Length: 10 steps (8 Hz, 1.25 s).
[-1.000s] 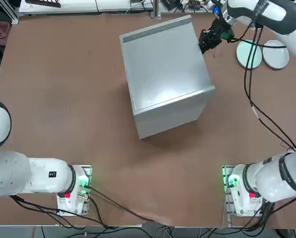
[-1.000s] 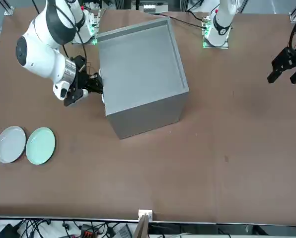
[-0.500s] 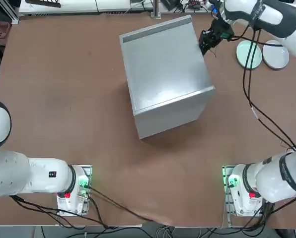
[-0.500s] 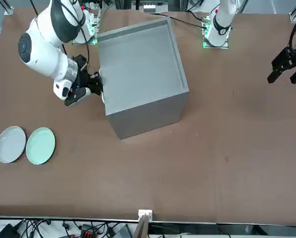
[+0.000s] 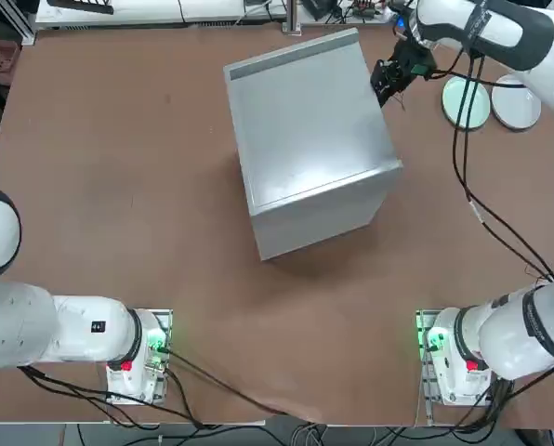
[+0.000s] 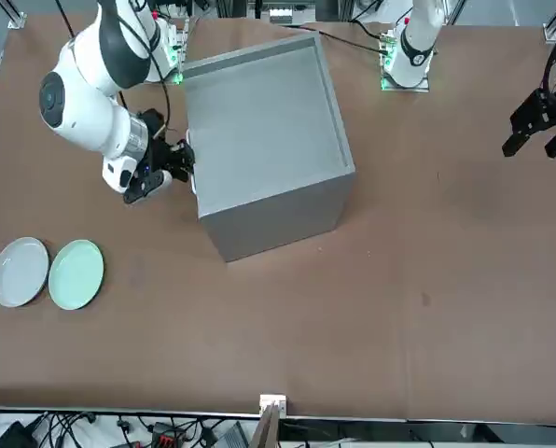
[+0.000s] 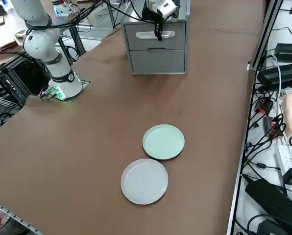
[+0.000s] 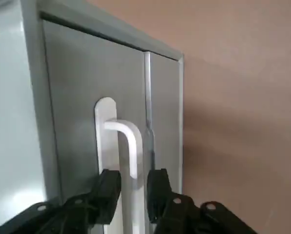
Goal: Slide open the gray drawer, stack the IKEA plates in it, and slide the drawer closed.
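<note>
— Easing our hold is what we see: the right gripper sits at the white handle of the gray drawer, and its fingers stand a little wider than a second ago, one each side of the bar with slim gaps, no longer pinching it.

— Has the drawer moved at all?

— Not that we can see. Its front lies flush with the cabinet, just as in the earlier top and front views. We judge the first step is still undone; the loosening looks like a re-seat on the handle before pulling.

— Which way does the drawer face?

— Toward our right side of the table, where the IKEA plates wait. The handle's long axis runs level across the upper front panel. The drawer should slide out toward the plates.

— And the plates?

— The mint green plate and the white-gray plate lie flat on the table, just beside each other, well apart from the cabinet, untouched.
</note>
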{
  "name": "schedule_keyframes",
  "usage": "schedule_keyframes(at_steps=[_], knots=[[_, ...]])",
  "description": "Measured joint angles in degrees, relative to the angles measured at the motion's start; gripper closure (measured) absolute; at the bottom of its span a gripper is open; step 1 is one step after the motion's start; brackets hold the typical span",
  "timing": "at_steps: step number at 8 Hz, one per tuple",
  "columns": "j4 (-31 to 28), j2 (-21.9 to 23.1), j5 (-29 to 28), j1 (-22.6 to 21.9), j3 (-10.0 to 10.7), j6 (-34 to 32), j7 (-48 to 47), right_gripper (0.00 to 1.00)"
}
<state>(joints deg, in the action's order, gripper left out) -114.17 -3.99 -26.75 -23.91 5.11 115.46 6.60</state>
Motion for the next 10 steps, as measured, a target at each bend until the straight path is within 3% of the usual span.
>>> schedule_keyframes(at_steps=[10], knots=[[0.80, -2.15, 0.85, 0.41, 0.19, -0.19, 0.14, 0.68]])
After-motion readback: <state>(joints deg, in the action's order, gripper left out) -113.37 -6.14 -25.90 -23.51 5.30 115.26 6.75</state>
